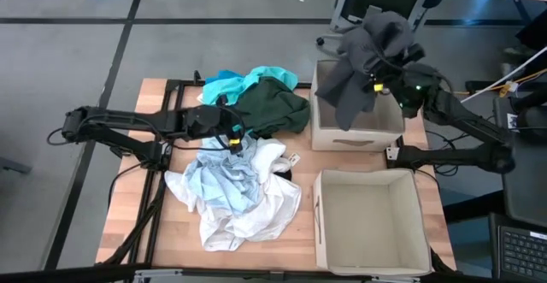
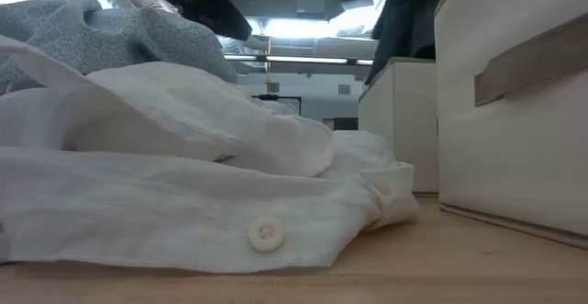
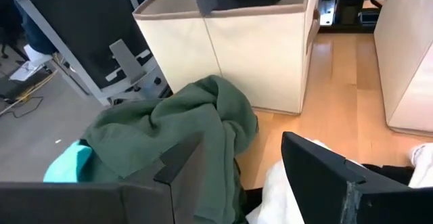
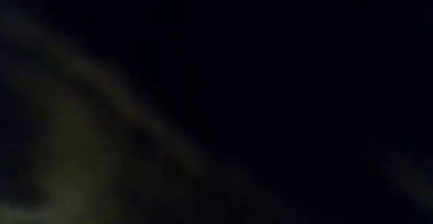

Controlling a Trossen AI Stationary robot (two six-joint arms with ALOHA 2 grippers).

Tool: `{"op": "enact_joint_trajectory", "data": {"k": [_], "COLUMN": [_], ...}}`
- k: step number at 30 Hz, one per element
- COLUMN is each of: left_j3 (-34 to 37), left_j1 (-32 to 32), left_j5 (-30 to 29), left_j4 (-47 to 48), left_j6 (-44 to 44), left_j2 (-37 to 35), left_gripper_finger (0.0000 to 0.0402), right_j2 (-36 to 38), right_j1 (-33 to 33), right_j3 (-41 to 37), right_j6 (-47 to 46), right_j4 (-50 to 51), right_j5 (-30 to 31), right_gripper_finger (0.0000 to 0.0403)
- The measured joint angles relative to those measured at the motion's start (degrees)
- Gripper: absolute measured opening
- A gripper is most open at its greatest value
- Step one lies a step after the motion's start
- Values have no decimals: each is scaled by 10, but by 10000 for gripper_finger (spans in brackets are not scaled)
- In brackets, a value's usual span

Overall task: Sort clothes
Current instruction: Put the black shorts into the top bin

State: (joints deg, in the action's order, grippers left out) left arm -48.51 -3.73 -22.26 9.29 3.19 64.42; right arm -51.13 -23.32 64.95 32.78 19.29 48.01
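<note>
A: Where's the right gripper (image 1: 382, 76)?

B: I've got it over the far beige box (image 1: 355, 134), with a dark grey garment (image 1: 369, 54) draped over it and hanging down into that box. My right wrist view is black, but the fingers are nearly closed on the fabric

A: And the left one?

B: The left gripper (image 1: 229, 134) sits well above the middle of the pile. On the left wrist view I see its 2 fingers (image 3: 325, 166) about half open with nothing between them, the dark green garment (image 3: 172, 126) just ahead and white cloth under the tips

A: How do the rest of the clothes lie?

B: On the wooden table (image 1: 128, 197). The teal garment (image 1: 244, 79) is at the far edge, touching the dark green one. Nearer me, the pale blue garment (image 1: 218, 185) lies over the white shirt (image 1: 256, 210), whose buttons show in the low view. The near beige box (image 1: 372, 223) has no clothes in it that I can see
</note>
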Motion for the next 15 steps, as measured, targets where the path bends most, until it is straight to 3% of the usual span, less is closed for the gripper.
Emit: {"op": "enact_joint_trajectory", "data": {"k": [4,15], "left_j3": [22,32], "left_j1": [0,0], "left_j5": [0,0], "left_j4": [-38,-60], "left_j6": [-12,-9], "left_j2": [0,0], "left_gripper_finger": [186,186], "right_j2": [0,-36], "right_j1": [-54,-136], "right_j3": [0,-1], "right_j6": [-65,-261], "right_j4": [75,255], "right_j5": [-26,-228], "right_gripper_finger": [48,53]}}
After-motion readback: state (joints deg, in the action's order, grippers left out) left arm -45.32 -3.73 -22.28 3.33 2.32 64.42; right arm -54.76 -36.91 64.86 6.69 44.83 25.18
